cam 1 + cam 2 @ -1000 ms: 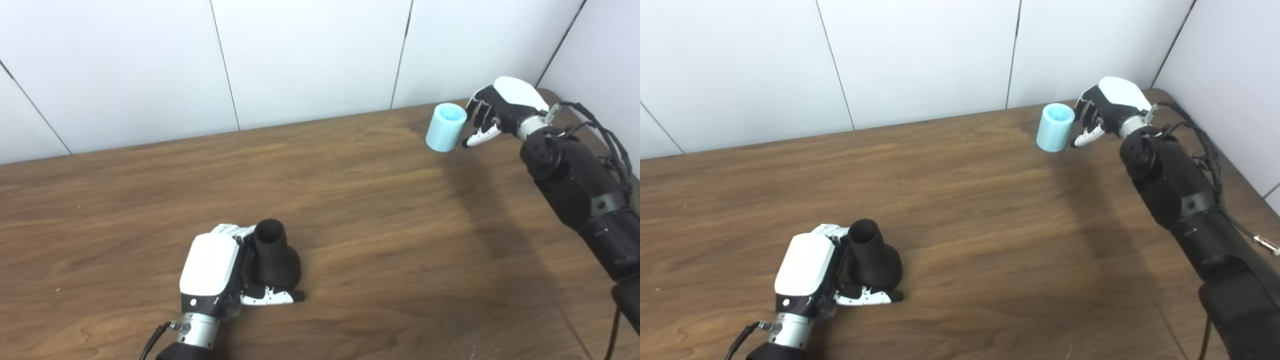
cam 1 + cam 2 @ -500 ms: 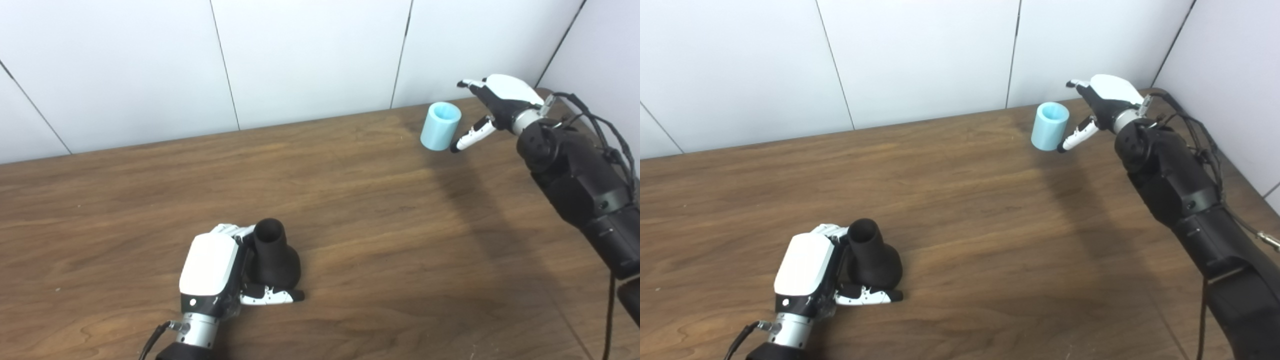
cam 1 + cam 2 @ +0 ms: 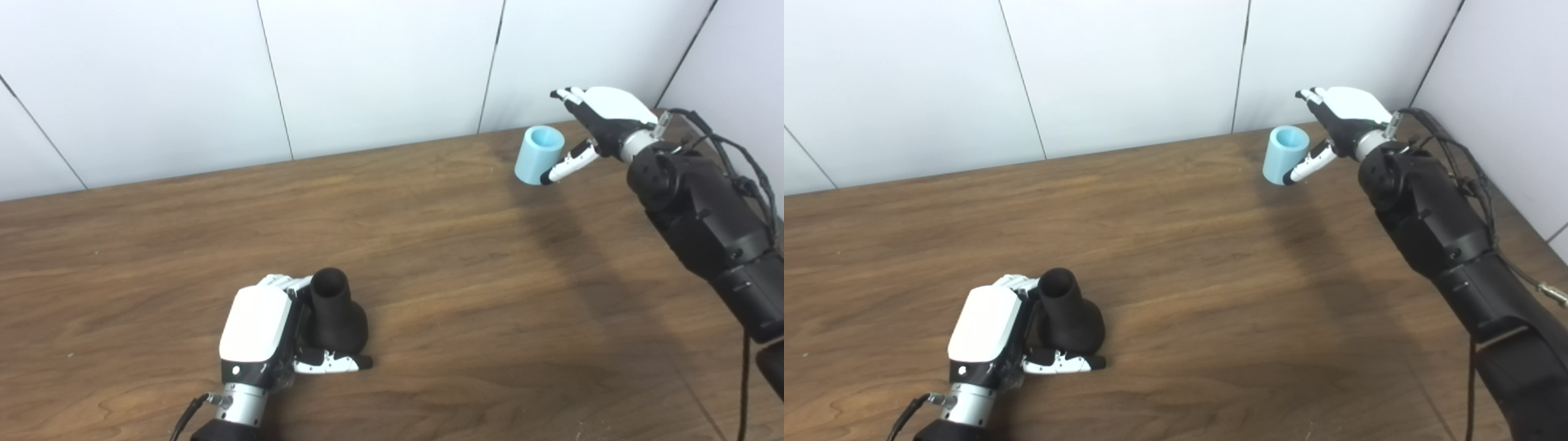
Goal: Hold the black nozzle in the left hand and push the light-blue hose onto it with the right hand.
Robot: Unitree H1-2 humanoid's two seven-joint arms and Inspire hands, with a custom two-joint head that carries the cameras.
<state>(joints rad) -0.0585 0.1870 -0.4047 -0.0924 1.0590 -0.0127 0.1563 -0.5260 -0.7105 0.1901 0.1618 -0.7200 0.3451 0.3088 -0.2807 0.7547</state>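
The black nozzle (image 3: 334, 315) stands on the wooden table (image 3: 441, 257) near the front left, narrow mouth up. My left hand (image 3: 260, 331) is shut on it, fingers behind it and thumb across its flared base. The light-blue hose (image 3: 538, 155), a short upright tube, stands at the far right of the table. My right hand (image 3: 597, 116) is open just right of it. Its fingers stretch out above and behind the hose's rim, and its thumb lies by the lower right side.
White wall panels (image 3: 367, 73) rise right behind the table's far edge, and a side wall (image 3: 741, 67) closes the right corner. The right forearm (image 3: 704, 214) with its cables crosses the table's right side.
My right hand went from curled beside the hose to fingers stretched out, and it moved left over the hose. The hose shifted slightly left. The left hand and nozzle stayed still.
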